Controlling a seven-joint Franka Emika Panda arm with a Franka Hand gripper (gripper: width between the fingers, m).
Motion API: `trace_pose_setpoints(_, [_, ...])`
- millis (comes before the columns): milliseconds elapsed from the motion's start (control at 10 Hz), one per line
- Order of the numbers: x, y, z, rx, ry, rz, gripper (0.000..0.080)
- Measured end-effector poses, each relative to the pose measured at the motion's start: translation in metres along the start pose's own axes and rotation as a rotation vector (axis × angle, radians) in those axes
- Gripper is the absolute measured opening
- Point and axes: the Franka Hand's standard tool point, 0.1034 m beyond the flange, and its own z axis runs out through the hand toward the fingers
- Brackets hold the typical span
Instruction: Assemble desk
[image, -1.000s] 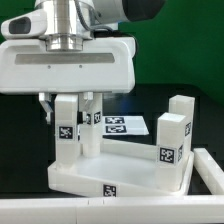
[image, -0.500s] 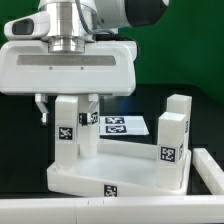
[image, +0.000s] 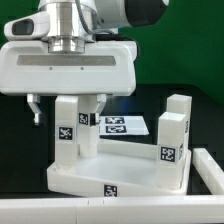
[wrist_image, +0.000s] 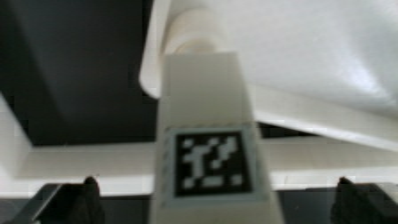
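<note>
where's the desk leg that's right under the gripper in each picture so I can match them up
Exterior view: the leg stands upright in the tabletop corner at the exterior view's left, between the open fingers, which do not touch it.
Wrist view: the same leg fills the middle of the picture, seen from above, its foot in the tabletop.
Shared landmark: the black-and-white marker tag on the leg's face.

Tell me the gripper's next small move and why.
Probably turn the open hand around the leg, staying at this height, for a fresh grip. The gripper is open, its fingers standing off either side of the leg, which stands upright in a corner of the tabletop. Nothing is held, so turning the hand should avoid turning the leg. Whether it is fully seated I cannot tell.
</note>
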Motion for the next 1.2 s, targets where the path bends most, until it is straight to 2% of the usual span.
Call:
trace_pose_setpoints(200, [0.015,-0.006,-0.007,0.052,-0.067,0.049,0.0649])
trace_pose_setpoints(300, [0.013,-0.014,-0.005,0.095,-0.170,0.101,0.0649])
trace_pose_setpoints(500, [0.009,-0.018,0.000,0.131,-0.303,0.075,0.0649])
trace_pose_setpoints(700, [0.001,-0.011,0.000,0.142,-0.374,0.072,0.0649])
trace_pose_setpoints(1000, [-0.013,-0.012,-0.006,0.133,-0.366,0.066,0.0649])
trace_pose_setpoints(1100, [-0.013,-0.008,-0.008,0.129,-0.343,0.057,0.0649])
trace_pose_setpoints(1200, [-0.013,-0.002,-0.008,0.123,-0.326,0.062,0.0524])
